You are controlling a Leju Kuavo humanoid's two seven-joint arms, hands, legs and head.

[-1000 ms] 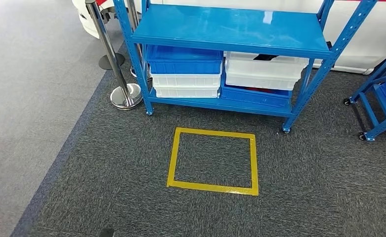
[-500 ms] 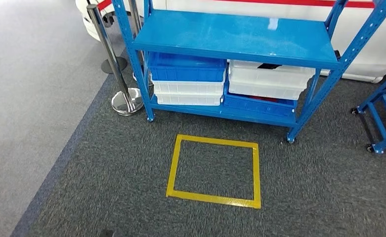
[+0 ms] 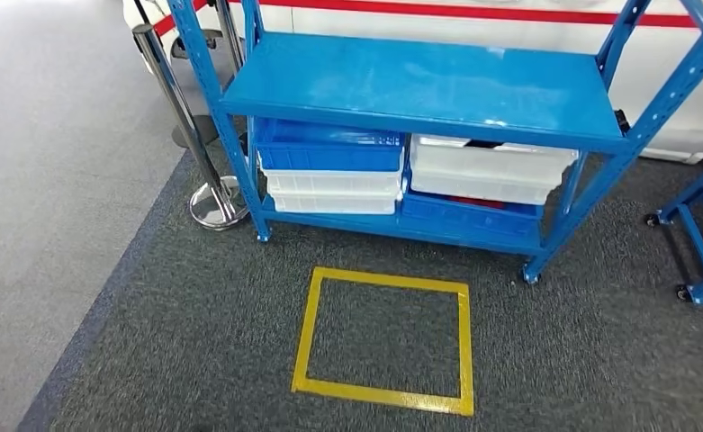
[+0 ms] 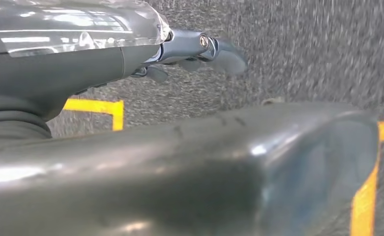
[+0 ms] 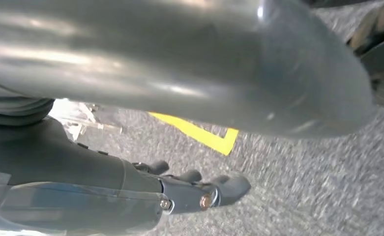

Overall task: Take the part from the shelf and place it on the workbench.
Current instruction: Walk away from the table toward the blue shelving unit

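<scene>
Left hand and right hand hanging over carpet, fingers apart, empty

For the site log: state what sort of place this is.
Probably a warehouse-style demo or test floor: a blue steel shelf rack holding blue and white plastic bins, a yellow tape rectangle on grey carpet, and a chrome queue stanchion.

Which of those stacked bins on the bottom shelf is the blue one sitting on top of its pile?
The blue bin on the left stack, resting on two white bins. The other blue bin lies under white ones.
</scene>
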